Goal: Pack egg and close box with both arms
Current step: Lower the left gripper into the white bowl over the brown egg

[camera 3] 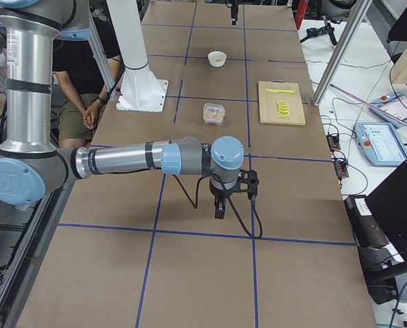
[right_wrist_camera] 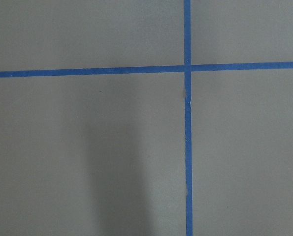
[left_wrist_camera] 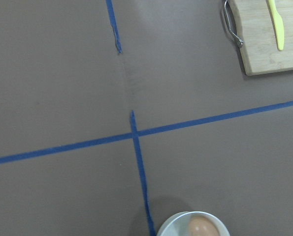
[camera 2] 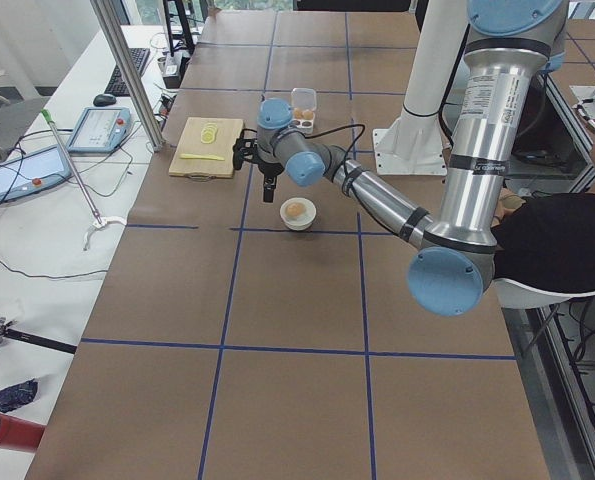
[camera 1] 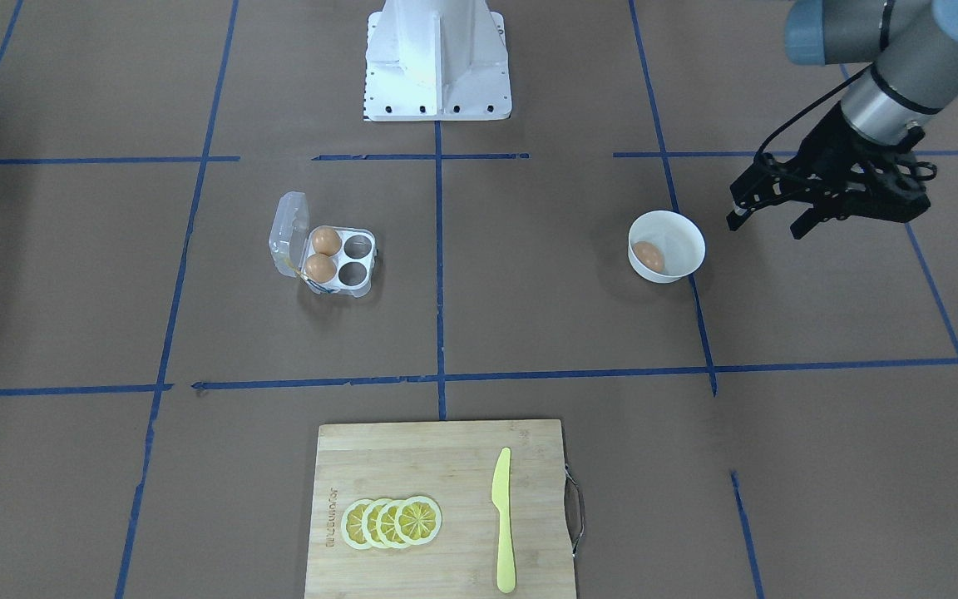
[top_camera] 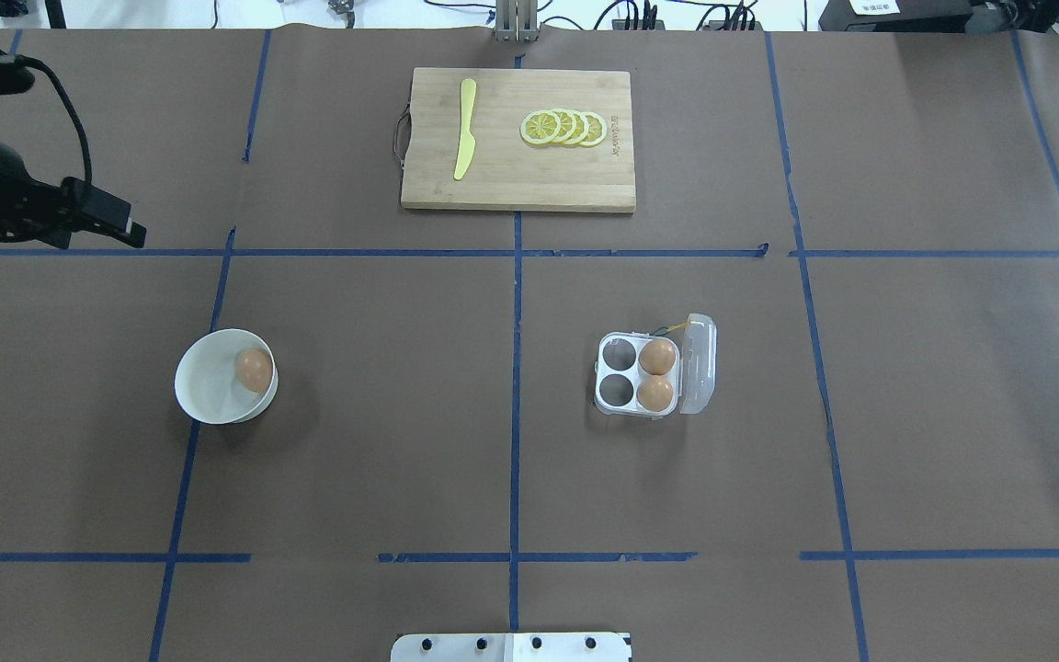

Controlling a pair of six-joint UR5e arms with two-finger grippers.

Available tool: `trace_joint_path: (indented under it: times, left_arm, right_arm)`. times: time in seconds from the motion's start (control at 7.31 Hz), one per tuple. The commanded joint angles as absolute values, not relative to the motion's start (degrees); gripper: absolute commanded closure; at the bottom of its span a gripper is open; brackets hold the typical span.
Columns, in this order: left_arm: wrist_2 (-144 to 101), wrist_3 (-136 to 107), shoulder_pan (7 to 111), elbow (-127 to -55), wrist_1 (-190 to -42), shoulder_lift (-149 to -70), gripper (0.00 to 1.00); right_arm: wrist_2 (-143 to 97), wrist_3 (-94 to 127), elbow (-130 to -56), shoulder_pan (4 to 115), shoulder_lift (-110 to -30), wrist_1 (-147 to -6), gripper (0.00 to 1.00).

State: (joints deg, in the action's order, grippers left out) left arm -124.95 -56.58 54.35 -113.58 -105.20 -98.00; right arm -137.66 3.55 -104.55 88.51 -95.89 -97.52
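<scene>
Left gripper (camera 1: 766, 226) hangs spread and empty near the bowl (camera 1: 683, 229) holding the egg (camera 1: 648, 255). Right gripper (camera 3: 219, 210) is spread and empty too.

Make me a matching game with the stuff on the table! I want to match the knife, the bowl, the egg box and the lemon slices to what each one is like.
Things:
1. knife
2. bowl
3. egg box
4. lemon slices

States:
A. two eggs inside, lid open
B. overlapping in a row on the cutting board
C. one egg inside
D. yellow, lying by itself beside the slices

Pairs: 1-D, 2-C, 3-A, 4-B
</scene>
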Motion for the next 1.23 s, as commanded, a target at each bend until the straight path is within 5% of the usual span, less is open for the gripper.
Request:
trace_joint_path:
  times: [0.0, 1.09]
  left_arm:
    - [-117.09, -70.27, 45.13, -114.52, -106.96, -95.29, 0.03]
    - [-109.96, -76.29, 37.10, -107.50, -106.96, -99.31, 0.12]
  right_arm:
    - [-137.81, 3.69, -104.85, 88.51, -95.80, -97.56, 0.00]
    - [-138.25, 3.69, -104.33, 88.51, -95.54, -97.56, 0.00]
